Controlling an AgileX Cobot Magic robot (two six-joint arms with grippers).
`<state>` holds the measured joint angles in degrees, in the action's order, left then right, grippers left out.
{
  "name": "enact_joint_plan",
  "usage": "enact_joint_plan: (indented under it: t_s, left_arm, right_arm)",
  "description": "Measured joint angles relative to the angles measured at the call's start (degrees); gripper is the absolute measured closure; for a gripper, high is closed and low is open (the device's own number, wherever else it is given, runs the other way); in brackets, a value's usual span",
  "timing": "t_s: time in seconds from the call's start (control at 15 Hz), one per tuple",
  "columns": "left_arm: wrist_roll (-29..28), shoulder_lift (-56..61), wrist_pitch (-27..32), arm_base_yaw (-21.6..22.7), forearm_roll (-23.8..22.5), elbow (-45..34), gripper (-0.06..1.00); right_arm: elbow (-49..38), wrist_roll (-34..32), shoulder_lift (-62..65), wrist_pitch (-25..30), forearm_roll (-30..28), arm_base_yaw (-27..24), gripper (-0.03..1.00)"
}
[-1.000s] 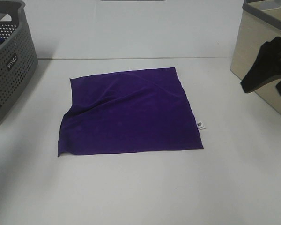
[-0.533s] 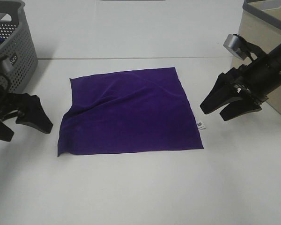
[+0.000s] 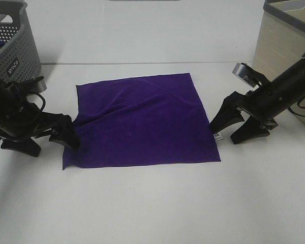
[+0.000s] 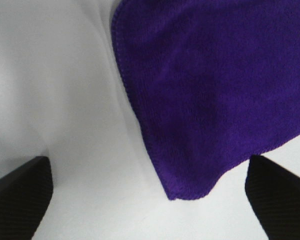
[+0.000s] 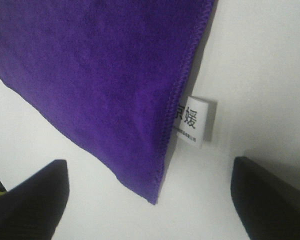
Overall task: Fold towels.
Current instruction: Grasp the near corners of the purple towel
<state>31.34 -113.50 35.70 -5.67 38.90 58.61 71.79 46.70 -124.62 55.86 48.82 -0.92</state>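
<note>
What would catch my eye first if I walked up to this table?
The deep purple towel, spread out in the middle of the white table, stands out first. Next come the two black claws by its front corners: the left gripper and the right gripper, both open, the right one beside a small white tag. A grey basket sits at the far left.
</note>
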Motion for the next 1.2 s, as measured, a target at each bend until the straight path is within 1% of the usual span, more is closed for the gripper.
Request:
enact_joint_plan:
  t_s: [0.27, 0.53, 0.67, 0.87, 1.0, 1.2]
  left_arm:
    - [0.92, -1.49, 0.92, 0.0, 0.92, 1.2, -0.03]
    - [0.97, -1.55, 1.43, 0.0, 1.26, 1.38, -0.03]
    - [0.97, -1.55, 1.66, 0.0, 3.21, 1.38, -0.03]
    - [1.03, -2.52, 4.01, 0.0, 6.53, 1.49, -0.03]
    - [1.03, -3.09, 5.1, 0.06, 7.68, 1.55, -0.01]
    - [1.03, -3.84, 6.19, -0.74, 8.37, 2.01, 0.05]
  right_arm:
    - [0.23, 0.0, -0.34, 0.23, 0.34, 0.0, 0.1]
    - [0.4, -0.06, -0.34, 0.52, -1.43, 0.0, 0.1]
    - [0.46, -0.06, -0.34, 0.57, -1.49, 0.0, 0.1]
    - [0.52, -3.21, -0.34, 0.46, -1.49, 0.0, 0.1]
    - [0.52, -5.27, -0.46, 0.17, -1.55, 0.0, 0.12]
    - [0.97, -7.45, -2.01, 0.63, -0.23, 0.29, 0.19]
